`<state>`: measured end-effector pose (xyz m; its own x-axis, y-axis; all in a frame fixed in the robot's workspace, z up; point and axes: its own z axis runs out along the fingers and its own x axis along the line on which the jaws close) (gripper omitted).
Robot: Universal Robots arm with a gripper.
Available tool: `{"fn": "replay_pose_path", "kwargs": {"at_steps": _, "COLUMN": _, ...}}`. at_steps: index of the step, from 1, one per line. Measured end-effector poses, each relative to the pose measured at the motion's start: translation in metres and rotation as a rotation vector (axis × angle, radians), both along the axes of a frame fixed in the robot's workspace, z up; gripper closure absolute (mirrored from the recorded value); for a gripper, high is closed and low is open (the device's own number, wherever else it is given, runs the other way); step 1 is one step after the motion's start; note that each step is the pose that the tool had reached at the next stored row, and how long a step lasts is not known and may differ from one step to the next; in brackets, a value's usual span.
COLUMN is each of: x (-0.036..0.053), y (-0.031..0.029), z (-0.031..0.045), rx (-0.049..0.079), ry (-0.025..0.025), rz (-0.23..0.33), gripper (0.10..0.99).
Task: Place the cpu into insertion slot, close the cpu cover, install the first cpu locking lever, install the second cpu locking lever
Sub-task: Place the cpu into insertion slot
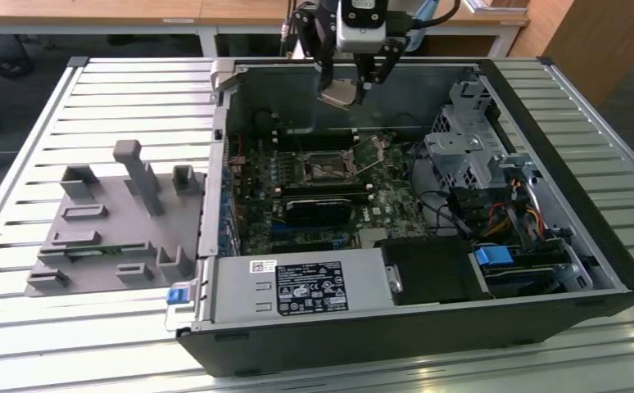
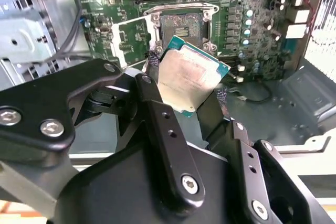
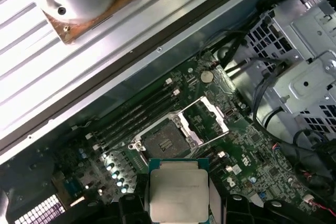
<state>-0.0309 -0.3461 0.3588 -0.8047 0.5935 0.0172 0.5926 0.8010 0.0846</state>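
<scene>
The gripper (image 1: 346,85) hung above the far end of the open computer case (image 1: 405,336), clamping the cpu (image 1: 338,95) at a tilt. The insertion slot (image 1: 323,168) lay well apart on the green board. A grey fixture (image 1: 110,237) stood at the exterior view's left.

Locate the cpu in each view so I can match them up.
Exterior view: the cpu hangs tilted, higher in frame than the insertion slot.
Second wrist view: cpu between the fingers, overlapping the insertion slot.
First wrist view: cpu face-on, beside the insertion slot.
Shared landmark: the insertion slot.
</scene>
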Motion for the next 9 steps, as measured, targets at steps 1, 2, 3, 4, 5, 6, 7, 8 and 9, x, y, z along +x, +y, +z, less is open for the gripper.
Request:
{"fn": "replay_pose_path", "kwargs": {"at_steps": 1, "x": 0.0, "y": 0.0, "z": -0.0001, "rx": 0.0, "ry": 0.0, "rz": -0.017, "gripper": 0.549}}
{"fn": "replay_pose_path", "kwargs": {"at_steps": 2, "x": 0.0, "y": 0.0, "z": -0.0001, "rx": 0.0, "ry": 0.0, "rz": -0.033, "gripper": 0.549}}
{"fn": "replay_pose_path", "kwargs": {"at_steps": 3, "x": 0.0, "y": 0.0, "z": -0.0002, "rx": 0.0, "ry": 0.0, "rz": -0.049, "gripper": 0.549}}
{"fn": "replay_pose_path", "kwargs": {"at_steps": 4, "x": 0.0, "y": 0.0, "z": -0.0003, "rx": -0.001, "ry": 0.0, "rz": -0.065, "gripper": 0.549}}
{"fn": "replay_pose_path", "kwargs": {"at_steps": 5, "x": 0.0, "y": 0.0, "z": -0.0003, "rx": -0.001, "ry": 0.0, "rz": -0.081, "gripper": 0.549}}
{"fn": "replay_pose_path", "kwargs": {"at_steps": 6, "x": 0.0, "y": 0.0, "z": -0.0004, "rx": -0.001, "ry": 0.0, "rz": -0.097, "gripper": 0.549}}
{"fn": "replay_pose_path", "kwargs": {"at_steps": 7, "x": 0.0, "y": 0.0, "z": -0.0006, "rx": -0.001, "ry": 0.0, "rz": -0.114, "gripper": 0.549}}
{"fn": "replay_pose_path", "kwargs": {"at_steps": 8, "x": 0.0, "y": 0.0, "z": -0.0007, "rx": -0.001, "ry": -0.0001, "rz": -0.13, "gripper": 0.549}}
{"fn": "replay_pose_path", "kwargs": {"at_steps": 9, "x": 0.0, "y": 0.0, "z": -0.0008, "rx": -0.001, "ry": 0.0, "rz": -0.148, "gripper": 0.549}}
